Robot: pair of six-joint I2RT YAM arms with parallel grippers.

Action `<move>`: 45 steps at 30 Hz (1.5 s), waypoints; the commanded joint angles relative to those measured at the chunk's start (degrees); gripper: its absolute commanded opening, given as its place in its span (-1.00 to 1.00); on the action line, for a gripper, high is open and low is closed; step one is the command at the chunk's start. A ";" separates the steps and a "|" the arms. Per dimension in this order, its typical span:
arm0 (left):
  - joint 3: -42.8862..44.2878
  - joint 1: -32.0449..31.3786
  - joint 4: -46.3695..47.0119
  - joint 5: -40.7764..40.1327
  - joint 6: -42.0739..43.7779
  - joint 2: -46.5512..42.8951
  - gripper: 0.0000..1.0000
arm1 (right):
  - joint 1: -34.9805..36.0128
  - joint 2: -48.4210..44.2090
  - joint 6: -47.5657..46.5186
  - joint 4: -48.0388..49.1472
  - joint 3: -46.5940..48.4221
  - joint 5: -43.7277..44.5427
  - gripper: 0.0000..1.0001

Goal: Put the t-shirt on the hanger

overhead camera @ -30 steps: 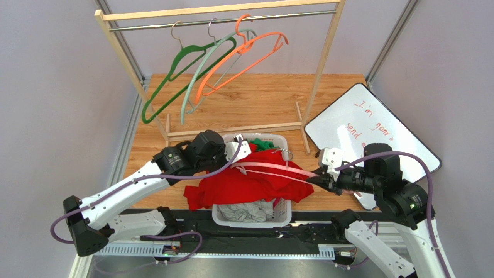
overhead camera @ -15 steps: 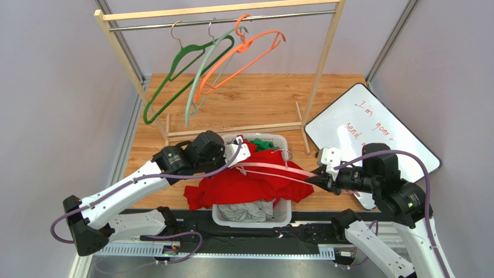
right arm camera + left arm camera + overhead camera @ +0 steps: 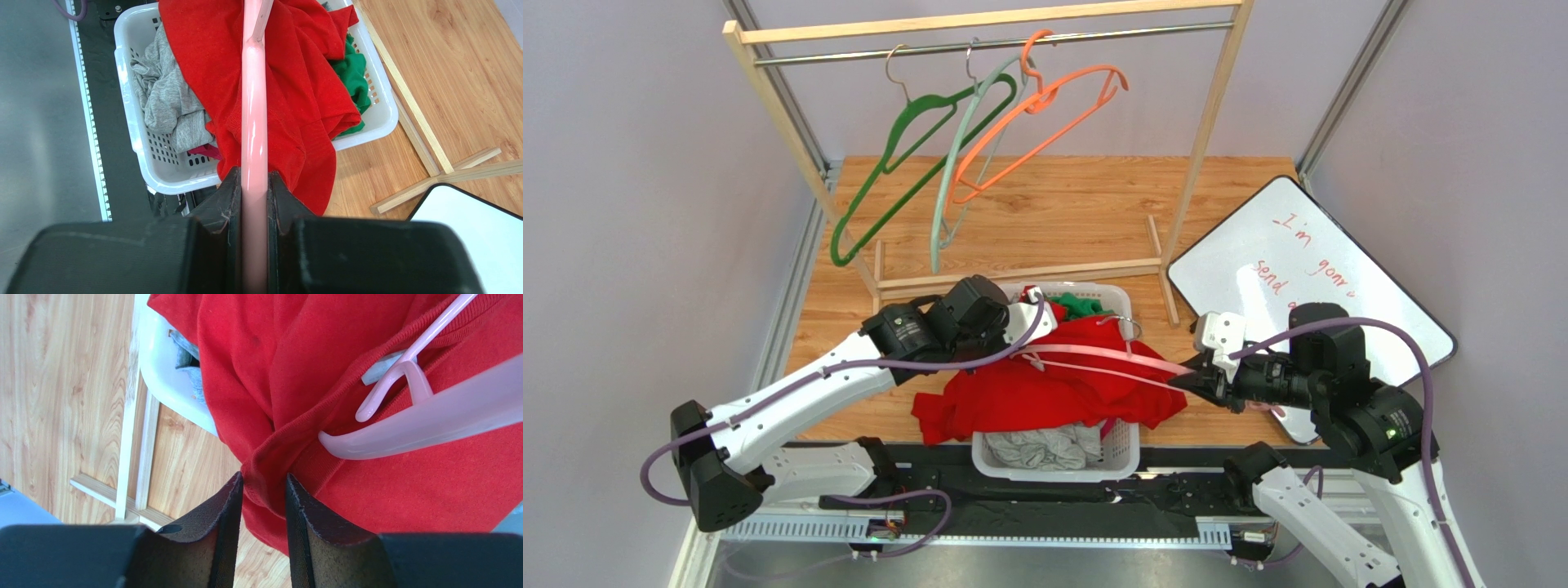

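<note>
1. Progress, as judged: early. The shirt (image 3: 1038, 395) is not yet on the hanger (image 3: 1100, 357). It lies heaped over the basket (image 3: 1120, 459), mid near edge of the table, spilling past the basket's left and right rims.
2. The hanger lies across the top of the shirt, above the basket. I cannot tell whether either arm has entered the collar.
3. Right gripper (image 3: 253, 177): clamped on one end of the hanger.
4. Left gripper (image 3: 264, 484): jaws narrowly apart, with a fold of the shirt's ribbed edge between them. I cannot tell whether it is pinched or slack.
5. Left to do: thread both hanger arms through the neck and seat the shoulders.
6. Materials:
   - Shirt: matt red knit, limp, deep folds.
   - Hanger: smooth pale pink plastic, thin curved arms, faintly translucent.
   - Basket: rigid white plastic with perforated walls.
   - Pads (image 3: 310, 539): dark and grainy.
</note>
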 commanded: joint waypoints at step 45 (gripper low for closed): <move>27.00 -0.14 -9.71 18.05 -3.80 0.50 -1.00 | 5.84 9.17 20.36 36.10 -9.43 -9.16 -1.00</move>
